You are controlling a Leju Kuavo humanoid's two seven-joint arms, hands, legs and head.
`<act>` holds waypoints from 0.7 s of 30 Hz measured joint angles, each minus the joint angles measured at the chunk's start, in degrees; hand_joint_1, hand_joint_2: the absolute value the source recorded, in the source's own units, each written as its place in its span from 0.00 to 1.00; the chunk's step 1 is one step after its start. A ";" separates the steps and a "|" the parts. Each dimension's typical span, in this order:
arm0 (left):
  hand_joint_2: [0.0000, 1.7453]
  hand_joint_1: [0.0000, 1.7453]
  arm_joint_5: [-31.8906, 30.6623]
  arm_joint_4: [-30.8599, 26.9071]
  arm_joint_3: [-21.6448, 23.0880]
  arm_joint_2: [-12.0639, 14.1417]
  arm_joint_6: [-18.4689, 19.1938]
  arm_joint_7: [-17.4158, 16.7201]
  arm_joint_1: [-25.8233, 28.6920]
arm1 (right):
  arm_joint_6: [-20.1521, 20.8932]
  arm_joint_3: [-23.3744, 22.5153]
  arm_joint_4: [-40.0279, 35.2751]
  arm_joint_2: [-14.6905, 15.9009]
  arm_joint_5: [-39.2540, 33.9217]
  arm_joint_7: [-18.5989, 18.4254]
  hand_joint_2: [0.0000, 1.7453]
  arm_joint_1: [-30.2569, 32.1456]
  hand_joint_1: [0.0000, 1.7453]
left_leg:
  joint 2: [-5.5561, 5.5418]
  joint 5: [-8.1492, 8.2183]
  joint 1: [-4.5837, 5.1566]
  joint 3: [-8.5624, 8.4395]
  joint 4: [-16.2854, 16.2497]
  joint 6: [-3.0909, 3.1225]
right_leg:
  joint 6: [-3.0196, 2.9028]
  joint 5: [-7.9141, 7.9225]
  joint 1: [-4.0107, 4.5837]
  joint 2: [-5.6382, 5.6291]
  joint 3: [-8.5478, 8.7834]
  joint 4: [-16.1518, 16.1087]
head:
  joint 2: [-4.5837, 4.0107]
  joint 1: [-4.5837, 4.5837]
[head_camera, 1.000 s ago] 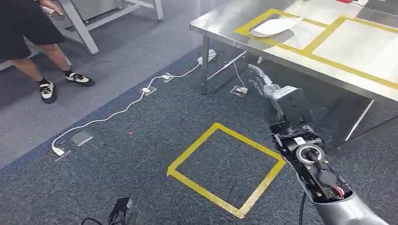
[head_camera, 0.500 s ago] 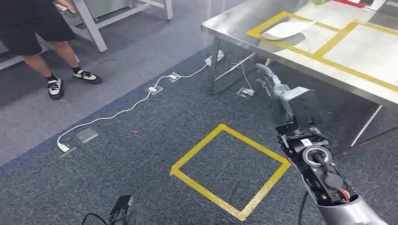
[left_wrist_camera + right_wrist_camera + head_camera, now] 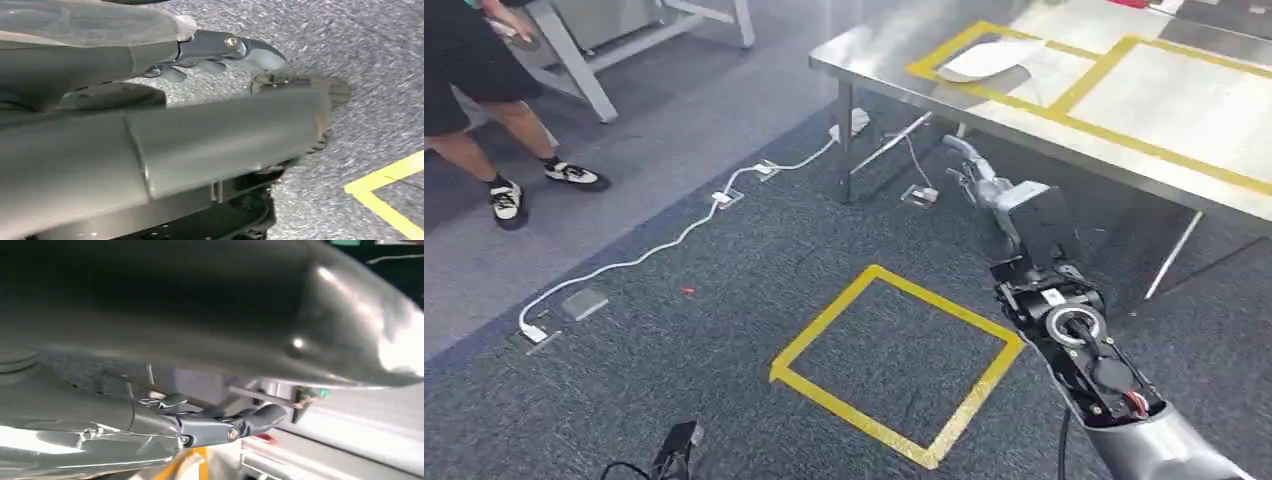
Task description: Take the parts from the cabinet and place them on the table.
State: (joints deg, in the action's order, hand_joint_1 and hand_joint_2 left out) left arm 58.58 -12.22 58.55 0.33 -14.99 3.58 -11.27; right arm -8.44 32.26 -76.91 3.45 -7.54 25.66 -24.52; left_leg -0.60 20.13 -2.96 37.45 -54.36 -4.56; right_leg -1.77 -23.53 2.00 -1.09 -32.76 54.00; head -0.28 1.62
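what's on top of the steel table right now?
On the table, yellow tape marks out boxes, and a flat white part lies in the near-left box. The table's far side runs out of frame, so anything there can't be seen.

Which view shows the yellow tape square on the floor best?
The head view: the whole yellow tape square lies on the carpet beside the right arm. The left wrist view catches one corner; the right wrist view shows a blurred yellow strip, unidentifiable.
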 joint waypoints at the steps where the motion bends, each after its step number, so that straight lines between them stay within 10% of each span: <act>1: 1.00 0.00 -0.04 0.02 0.02 -0.02 0.00 -0.24 -0.05 | -0.09 0.02 0.02 0.00 0.00 0.02 1.00 -0.04 0.00 | -0.01 0.11 0.06 0.34 -0.50 0.10 | 0.12 -0.24 0.00 -0.06 -0.14 -0.06 | 0.00 -0.57; 4: 1.00 0.00 0.00 0.02 0.02 -0.17 0.07 -0.35 0.17 | -1.51 -0.13 0.22 0.00 -0.02 -0.31 1.00 0.33 0.00 | -0.22 0.74 -0.31 1.65 -1.29 1.12 | 0.61 -3.07 -0.05 0.05 -2.04 2.71 | 0.00 -1.01; 7: 1.00 0.00 0.02 0.02 0.02 0.00 0.50 -0.02 0.56 | -2.51 -0.26 0.46 -0.02 -0.24 -0.37 1.00 0.60 0.00 | -0.19 0.81 -0.16 1.33 -1.32 1.16 | 0.79 -9.07 -0.71 0.33 -8.76 18.38 | 0.00 -2.29; 9: 1.00 0.00 0.02 0.04 0.02 0.18 0.37 0.15 0.54 | -3.36 -0.28 0.76 -0.02 -0.24 -0.66 1.00 0.70 0.00 | -0.21 0.87 0.10 1.15 -1.23 1.15 | 0.99 -9.22 -0.71 0.33 -11.59 22.09 | 0.00 -2.62; 11: 1.00 0.00 0.02 0.04 0.02 0.22 0.00 0.13 0.52 | -4.19 -0.39 0.81 -0.02 0.09 -0.94 1.00 0.66 0.00 | -0.34 0.89 0.49 0.73 -1.00 1.14 | 0.28 -5.18 -0.42 0.28 -9.08 15.21 | 0.00 -2.73; 14: 1.00 0.00 0.00 0.04 0.02 -0.09 0.00 0.15 0.24 | -5.93 -0.83 0.63 -0.13 0.50 -0.98 1.00 0.05 0.00 | -0.45 0.73 0.84 -1.14 0.45 1.15 | -2.80 0.82 1.22 0.28 -0.85 -0.23 | 0.00 -2.97; 18: 1.00 0.00 0.02 0.04 0.04 -0.35 0.02 0.20 0.01 | -6.51 -1.01 0.63 -0.28 0.30 -1.03 1.00 0.13 0.00 | -0.40 -0.12 0.90 -2.19 2.18 0.31 | -3.34 1.99 1.31 0.34 0.53 -2.72 | 0.00 -3.01; 19: 1.00 0.00 0.00 0.04 0.04 -0.26 0.02 0.22 -0.04 | -6.56 -1.05 0.63 -0.35 0.24 -0.96 1.00 0.06 0.00 | -0.11 0.81 1.07 -1.87 1.36 0.48 | -2.71 2.27 0.38 0.81 2.45 -4.91 | 0.00 -3.21; 20: 0.00 0.00 0.00 0.04 0.04 -0.20 0.00 0.22 -0.10 | -6.58 -1.18 0.63 -0.35 0.15 -1.03 1.00 -0.05 0.00 | 0.02 3.16 1.47 -0.71 -1.67 0.51 | -2.80 2.55 0.49 0.62 2.44 -4.89 | 0.00 -2.80; 21: 0.00 0.00 0.00 0.04 0.04 -0.13 0.00 0.22 -0.08 | -6.69 -1.36 0.66 -0.35 0.02 -1.03 1.00 0.01 0.00 | 0.06 5.70 1.43 1.32 -6.41 0.60 | -2.84 2.61 0.52 0.71 2.32 -4.68 | 0.00 -2.32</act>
State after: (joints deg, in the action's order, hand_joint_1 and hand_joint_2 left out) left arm 58.58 -12.17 58.60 0.20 -14.99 3.80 -11.35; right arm -15.13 30.90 -76.26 3.10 -7.52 24.63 -24.52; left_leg -0.54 25.83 -1.54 38.77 -60.77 -3.96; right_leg -4.62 -20.91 2.53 -0.39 -30.45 49.32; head -0.28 -0.70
